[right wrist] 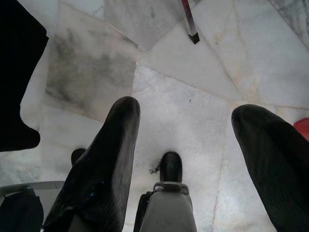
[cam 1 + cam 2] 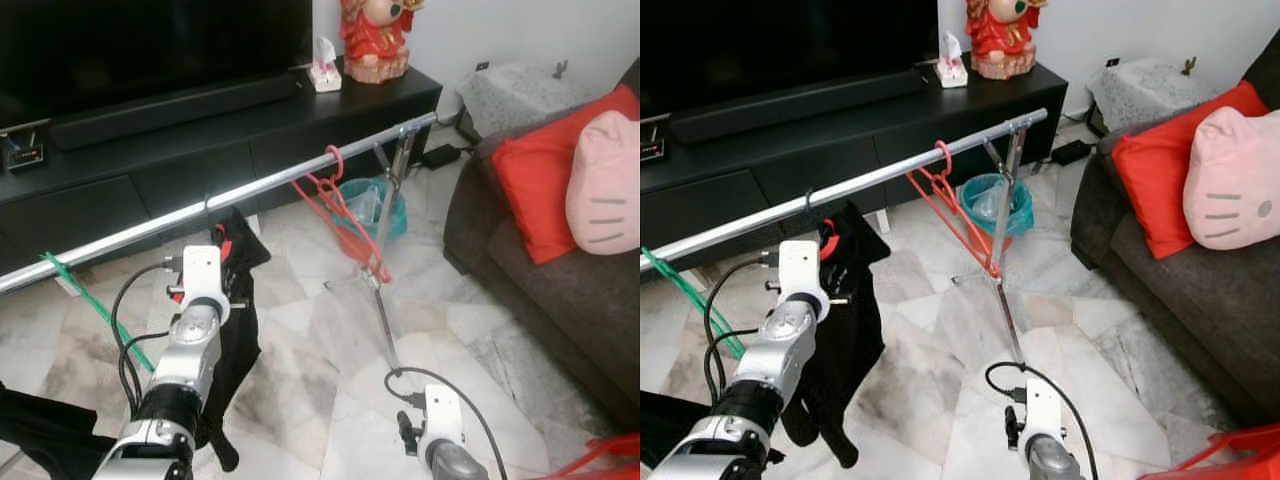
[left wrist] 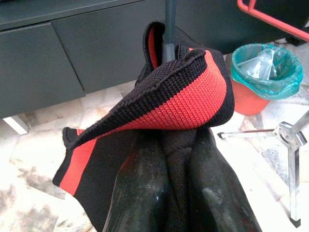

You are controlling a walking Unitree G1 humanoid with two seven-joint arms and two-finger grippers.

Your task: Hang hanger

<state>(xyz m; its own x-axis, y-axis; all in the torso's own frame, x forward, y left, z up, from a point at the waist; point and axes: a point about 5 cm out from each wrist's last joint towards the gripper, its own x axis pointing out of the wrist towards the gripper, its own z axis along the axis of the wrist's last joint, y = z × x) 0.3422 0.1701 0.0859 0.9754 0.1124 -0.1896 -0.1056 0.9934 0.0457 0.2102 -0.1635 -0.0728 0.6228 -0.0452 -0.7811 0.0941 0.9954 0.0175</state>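
A black knit garment with red trim [image 2: 235, 300] hangs on a dark hanger whose hook [image 2: 207, 203] sits over the silver rail [image 2: 280, 180]. My left gripper [image 3: 175, 145] is raised just under the rail, shut on a fold of this garment [image 3: 183, 101]; the hanger's grey neck [image 3: 168, 24] rises behind the cloth. A red empty hanger hangs farther right on the rail, and a green hanger [image 2: 95, 305] hangs at the left end. My right gripper [image 1: 186, 125] hangs low over the marble floor, open, with nothing between its fingers [image 1: 106, 159].
A black TV cabinet [image 2: 200, 130] runs behind the rail. The rack's upright and foot [image 2: 385, 320] stand on the floor at right, by a teal-lined bin [image 2: 375, 205]. A dark sofa [image 2: 560, 290] with a red cushion and a pink cushion fills the right side.
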